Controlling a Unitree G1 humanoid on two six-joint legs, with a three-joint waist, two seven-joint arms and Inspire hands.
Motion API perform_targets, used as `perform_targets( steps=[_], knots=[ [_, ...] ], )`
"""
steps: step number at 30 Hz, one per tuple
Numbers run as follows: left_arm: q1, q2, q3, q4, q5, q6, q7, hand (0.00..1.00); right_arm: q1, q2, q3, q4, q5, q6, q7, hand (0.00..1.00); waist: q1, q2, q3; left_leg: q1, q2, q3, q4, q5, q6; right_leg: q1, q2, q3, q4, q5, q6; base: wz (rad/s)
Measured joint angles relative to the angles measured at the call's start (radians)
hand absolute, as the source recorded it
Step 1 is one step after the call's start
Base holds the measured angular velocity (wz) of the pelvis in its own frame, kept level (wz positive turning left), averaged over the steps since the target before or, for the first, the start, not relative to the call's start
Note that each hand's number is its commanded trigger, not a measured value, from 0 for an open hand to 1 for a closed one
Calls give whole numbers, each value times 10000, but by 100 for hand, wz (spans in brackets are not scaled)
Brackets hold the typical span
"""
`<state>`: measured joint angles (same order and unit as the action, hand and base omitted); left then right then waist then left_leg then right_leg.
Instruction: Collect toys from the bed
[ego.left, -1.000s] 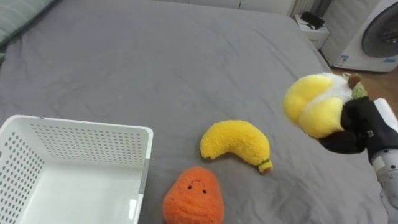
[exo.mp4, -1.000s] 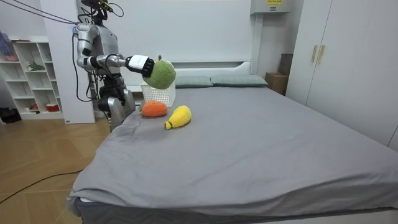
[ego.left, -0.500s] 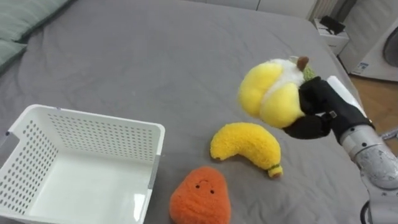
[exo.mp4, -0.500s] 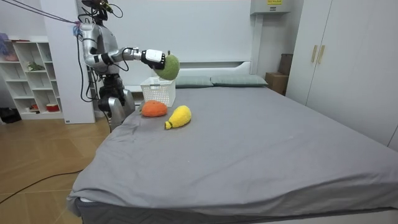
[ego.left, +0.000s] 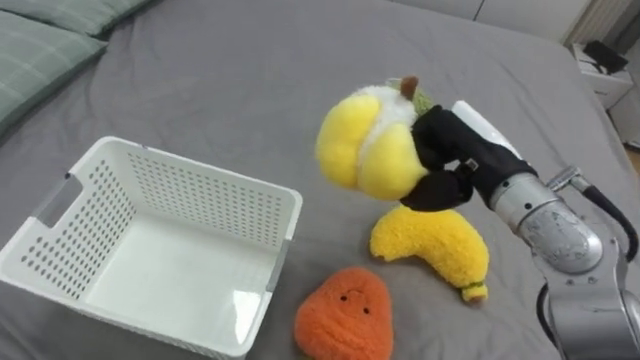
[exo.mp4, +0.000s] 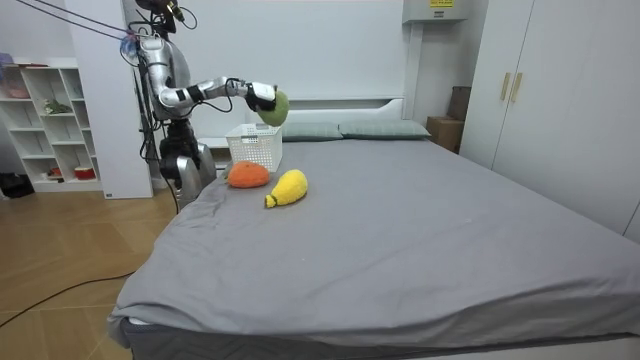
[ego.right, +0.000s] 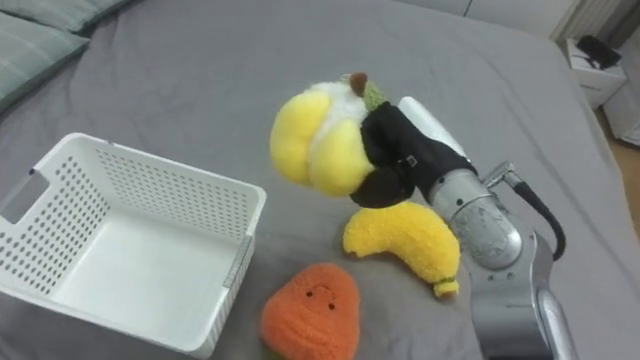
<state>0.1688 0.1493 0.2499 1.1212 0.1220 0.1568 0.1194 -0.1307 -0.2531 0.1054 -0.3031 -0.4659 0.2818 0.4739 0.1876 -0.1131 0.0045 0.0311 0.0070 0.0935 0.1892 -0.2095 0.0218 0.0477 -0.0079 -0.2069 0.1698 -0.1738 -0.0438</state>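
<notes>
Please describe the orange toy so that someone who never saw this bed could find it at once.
On the grey bed, find the white basket; the orange plush toy lies just right of its near corner. Unlike the banana plush beside it and the round yellow plush in the right hand, it is orange with a small face.

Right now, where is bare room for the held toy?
The white basket is empty; the grey bed beyond it is bare. Crowded beside the basket: banana toy and orange toy, near the right hand holding the yellow plush.
</notes>
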Motion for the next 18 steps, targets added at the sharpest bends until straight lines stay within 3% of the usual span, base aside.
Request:
perform_targets(
  steps=[11,16,17,18],
  knots=[
    [-525,38,-402,72,-16,-135,50,0,-391,213,1500,-23,-205,52,733,100,550,-30,6,-32,-54,-190,-24,41,65,50,-65,-186,13,38,60,4],
    [-632,61,-683,226,-6,-46,25,0,-1057,561,1818,57,-584,187,1029,97,759,-19,22,-61,-55,-222,-70,49,75,27,-66,-206,5,45,61,1],
    [-665,61,-683,227,-6,-44,5,0,-1200,649,1906,57,-553,186,1030,53,793,-20,21,-63,-57,-249,-74,49,75,35,-66,-228,4,45,61,5],
    [-725,61,-718,225,-18,-42,-22,0,-1283,736,1972,58,-534,186,1019,26,918,-21,21,-60,-60,-266,-81,50,75,39,-67,-255,4,45,61,5]
  ],
)
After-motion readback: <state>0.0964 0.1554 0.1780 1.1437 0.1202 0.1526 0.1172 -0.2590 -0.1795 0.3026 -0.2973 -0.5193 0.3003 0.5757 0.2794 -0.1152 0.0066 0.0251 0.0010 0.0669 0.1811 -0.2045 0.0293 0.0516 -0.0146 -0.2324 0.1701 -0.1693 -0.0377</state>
